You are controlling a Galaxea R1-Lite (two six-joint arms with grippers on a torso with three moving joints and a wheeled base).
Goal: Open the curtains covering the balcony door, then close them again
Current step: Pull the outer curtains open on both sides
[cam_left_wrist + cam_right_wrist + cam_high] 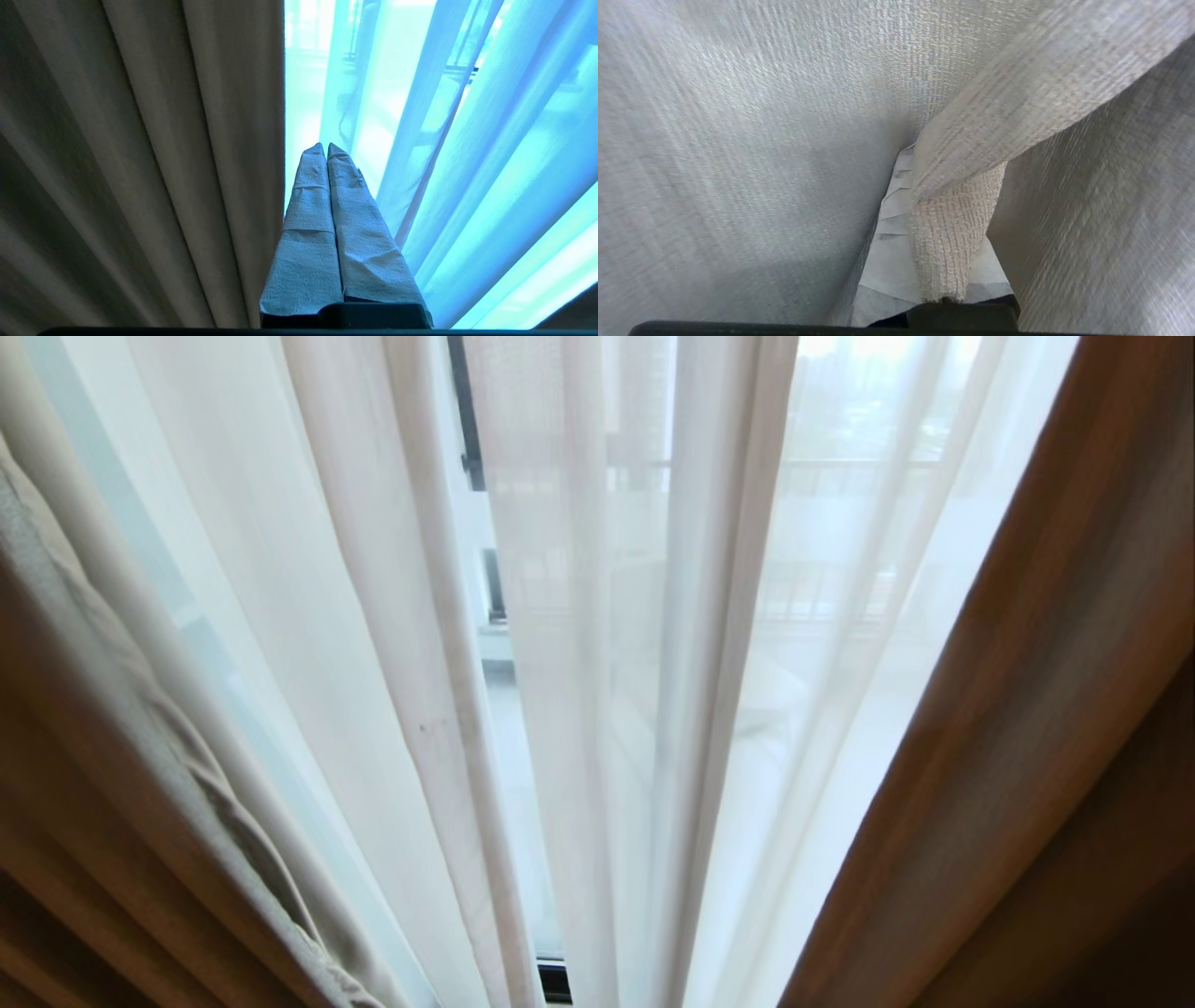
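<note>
Heavy beige curtains (1018,709) flank head view at 3 and 9 o'clock, blocking both sides. Between them, sheer curtain (616,663) hangs across middle; narrow gap at 12 to 6 o'clock shows balcony door (464,411) frame.

Right hand (920,186) hemmed in by heavy fabric, fold pinched between its fingers.

Left hand (325,148) closed, beside heavy curtain's edge, sheer folds ahead.

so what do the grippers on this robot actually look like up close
Both the left gripper and the right gripper have two long fingers tapering to points, wrapped in wrinkled pale grey tape or cloth and rising from a black base. No cables or markings show.
</note>
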